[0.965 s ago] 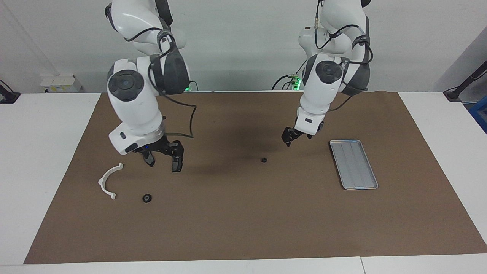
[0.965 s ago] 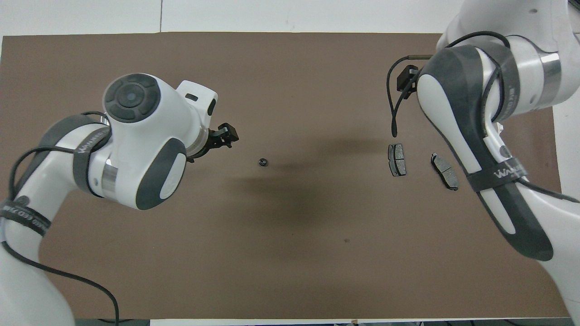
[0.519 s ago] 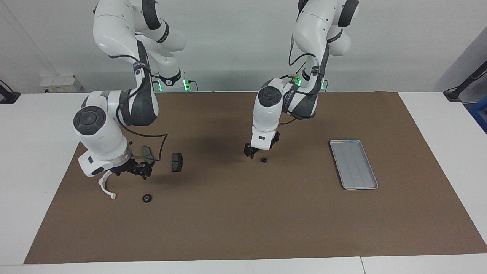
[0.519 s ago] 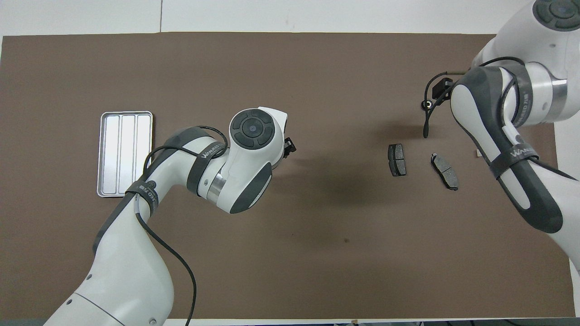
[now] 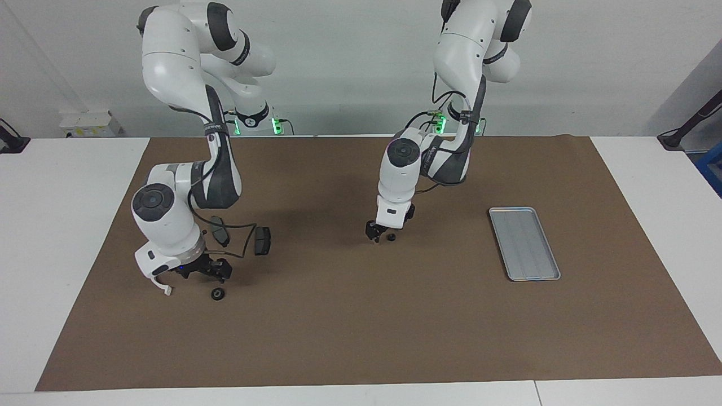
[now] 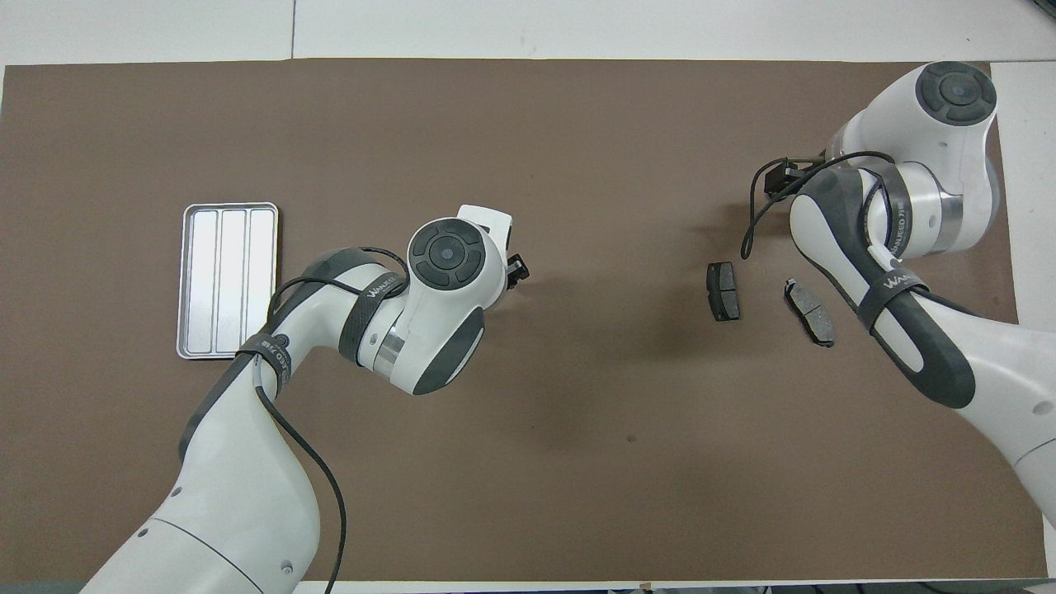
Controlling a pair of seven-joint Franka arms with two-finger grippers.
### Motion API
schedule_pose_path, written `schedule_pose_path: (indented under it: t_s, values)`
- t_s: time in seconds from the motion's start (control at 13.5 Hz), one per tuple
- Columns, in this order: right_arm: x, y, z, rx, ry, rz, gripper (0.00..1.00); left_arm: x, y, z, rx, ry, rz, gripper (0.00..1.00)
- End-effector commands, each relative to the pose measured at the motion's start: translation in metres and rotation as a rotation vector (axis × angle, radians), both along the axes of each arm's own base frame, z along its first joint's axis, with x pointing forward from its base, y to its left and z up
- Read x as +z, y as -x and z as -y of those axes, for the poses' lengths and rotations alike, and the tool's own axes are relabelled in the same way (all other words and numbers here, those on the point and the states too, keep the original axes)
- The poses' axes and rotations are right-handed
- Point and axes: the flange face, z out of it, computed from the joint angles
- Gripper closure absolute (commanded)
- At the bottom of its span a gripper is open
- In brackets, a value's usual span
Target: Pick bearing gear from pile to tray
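Observation:
A small black bearing gear (image 5: 390, 237) lies on the brown mat near the table's middle. My left gripper (image 5: 374, 235) is down at the mat close beside it; in the overhead view my left gripper (image 6: 518, 271) shows but the arm covers the gear. My right gripper (image 5: 207, 273) is open, low over the pile and just above a second black round piece (image 5: 217, 294). The pile also holds two dark brake pads (image 5: 262, 241) (image 6: 723, 291) and a white half-ring bracket (image 5: 164, 288), mostly hidden by the right arm. The silver tray (image 5: 524, 243) (image 6: 227, 280) is empty.
The brown mat (image 5: 361, 338) covers most of the white table. The second brake pad (image 6: 810, 312) lies beside the right arm. The tray lies toward the left arm's end of the table.
Both arms have come down from higher up. My left gripper swung from near the tray to beside the gear. My right gripper dropped over the pile toward the black round piece.

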Motion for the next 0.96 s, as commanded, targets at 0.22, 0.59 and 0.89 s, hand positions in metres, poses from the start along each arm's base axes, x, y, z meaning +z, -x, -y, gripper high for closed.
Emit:
schedule_pose_path:
  t_s: [0.22,0.59,0.89]
  values:
    - [-0.023,-0.009,-0.014,-0.059,-0.017,0.044,0.0,-0.003,0.005,-0.006,-0.028,-0.03,0.04,0.17]
    - [-0.032,-0.012,-0.015,-0.061,-0.022,0.06,0.0,-0.006,0.005,-0.007,-0.028,-0.035,0.036,0.56]
    - [-0.037,-0.014,-0.014,-0.061,-0.027,0.069,0.14,0.0,0.001,-0.01,-0.026,-0.053,0.018,0.94]
